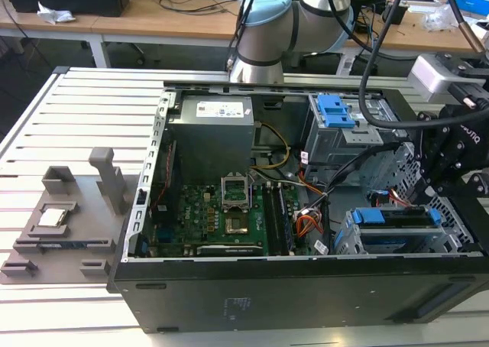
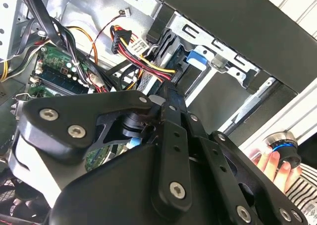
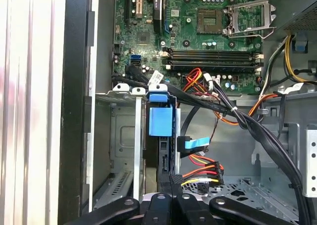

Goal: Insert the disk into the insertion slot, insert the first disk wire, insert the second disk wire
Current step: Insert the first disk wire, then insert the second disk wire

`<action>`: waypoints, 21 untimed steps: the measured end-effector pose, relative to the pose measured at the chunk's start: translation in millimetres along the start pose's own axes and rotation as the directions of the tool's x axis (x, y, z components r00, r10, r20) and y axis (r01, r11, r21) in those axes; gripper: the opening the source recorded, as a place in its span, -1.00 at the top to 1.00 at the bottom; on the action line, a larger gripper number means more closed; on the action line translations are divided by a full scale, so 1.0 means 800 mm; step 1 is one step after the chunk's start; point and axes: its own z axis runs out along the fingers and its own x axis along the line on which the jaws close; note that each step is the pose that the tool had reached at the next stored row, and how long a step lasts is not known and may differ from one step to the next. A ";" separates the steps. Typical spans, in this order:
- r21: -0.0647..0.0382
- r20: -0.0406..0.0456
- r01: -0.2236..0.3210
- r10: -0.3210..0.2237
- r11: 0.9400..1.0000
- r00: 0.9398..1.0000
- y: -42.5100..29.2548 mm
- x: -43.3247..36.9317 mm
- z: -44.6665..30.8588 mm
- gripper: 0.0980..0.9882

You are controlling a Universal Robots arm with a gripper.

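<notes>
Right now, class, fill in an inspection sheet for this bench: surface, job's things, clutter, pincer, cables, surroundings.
Surface: pale slatted table carrying an open PC case.
Job's things: disk, in its blue carrier, sits in the slot of the low cage.
Clutter: grey fixture holding a chip, at the exterior view's left.
Pincer: pincer hangs inside the case at the disk's end, close to the wires.
Cables: blue flat cable and red-yellow-black bundle lie beside the disk; plugged in or not, cannot tell.
Surroundings: desks behind the table; a hand beside the case.
</notes>
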 end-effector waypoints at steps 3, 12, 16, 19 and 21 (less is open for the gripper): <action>0.000 0.000 0.000 0.000 1.000 1.000 0.0000 0.000 -0.0009 0.98; 0.000 0.000 0.000 0.000 1.000 1.000 0.0003 0.000 -0.0049 0.98; 0.000 0.000 0.000 0.000 1.000 1.000 0.0003 0.000 -0.0053 0.98; 0.000 0.000 0.000 0.000 1.000 1.000 0.0003 0.000 -0.0054 0.98; 0.000 0.000 0.000 0.000 1.000 1.000 0.0003 0.000 -0.0054 0.98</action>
